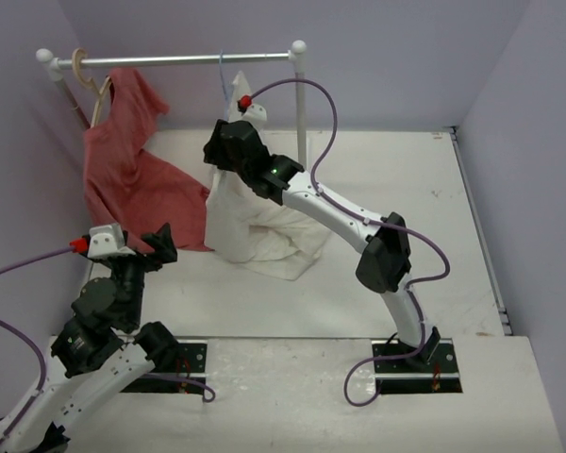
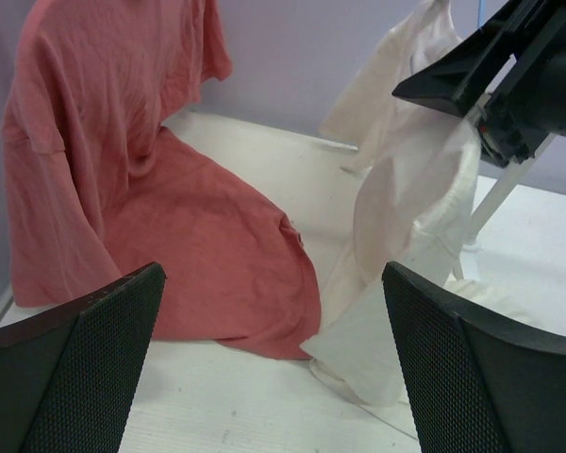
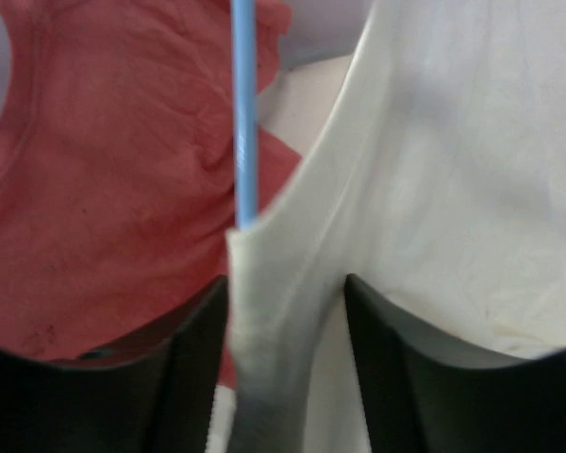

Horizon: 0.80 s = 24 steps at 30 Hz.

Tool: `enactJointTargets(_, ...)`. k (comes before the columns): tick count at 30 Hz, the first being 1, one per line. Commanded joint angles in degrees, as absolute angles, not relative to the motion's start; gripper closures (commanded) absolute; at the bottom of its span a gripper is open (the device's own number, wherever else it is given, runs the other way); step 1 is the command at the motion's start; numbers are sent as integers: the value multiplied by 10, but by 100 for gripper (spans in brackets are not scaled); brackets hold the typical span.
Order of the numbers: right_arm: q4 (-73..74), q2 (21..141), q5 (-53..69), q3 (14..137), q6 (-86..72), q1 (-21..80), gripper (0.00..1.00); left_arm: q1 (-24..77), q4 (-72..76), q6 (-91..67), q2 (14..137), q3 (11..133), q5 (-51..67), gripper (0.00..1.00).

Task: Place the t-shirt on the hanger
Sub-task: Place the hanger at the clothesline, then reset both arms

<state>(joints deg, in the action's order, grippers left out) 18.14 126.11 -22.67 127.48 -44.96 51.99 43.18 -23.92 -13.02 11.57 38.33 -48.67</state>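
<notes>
At the clothes rail (image 1: 170, 59) across the back of the table (image 1: 406, 189), the light-blue wire hanger (image 3: 244, 113) hangs by its hook, so it needs no holding while the cloth is worked onto it. White t-shirt (image 1: 236, 217): its upper part is lifted up to the hanger and the rest trails down and pools on the table, just beside the hem of the red t-shirt (image 1: 123, 179), which is draped on the wooden hanger (image 1: 92, 80) at the left end of the rail. Right gripper (image 3: 285, 283): raised to the top of the white shirt, jaws drawn partway in with a thick rolled edge of the shirt between them. That edge touches one finger; I cannot tell whether it is clamped or merely lying in the gap. In the right wrist view the blue wire drops straight down and disappears into this same fold just above the fingertips, so the hanger is close beyond the jaws and already inside the cloth at that point. How much of the wire frame is covered cannot be told. Left gripper (image 2: 274, 278): high over the table, fingers spread wide, nothing between them, facing both shirts and well apart from the hanger. Judgement: the right arm holds the edge high so the wire can thread through; the shirt is not yet settled on both shoulders of the hanger.
</notes>
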Motion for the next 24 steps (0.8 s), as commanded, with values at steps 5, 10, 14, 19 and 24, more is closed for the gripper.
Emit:
enactJointTargets(5,183,1162,-221,1209,-417,521,1,432,-220,-145,137,381,-496,0)
enactJointTargets(10,170,1012,-223,1076,-340,521,1,424,-235,-159,162,389,-498,0)
enactJointTargets(14,167,882,-186,966,-293,512,1,405,-245,-169,180,398,-494,0)
enactJointTargets(19,260,651,-236,777,-250,494,1,403,-298,-208,204,434,-538,0)
enactJointTargets(24,387,424,-373,687,-246,494,1,403,-296,-177,207,440,-536,0)
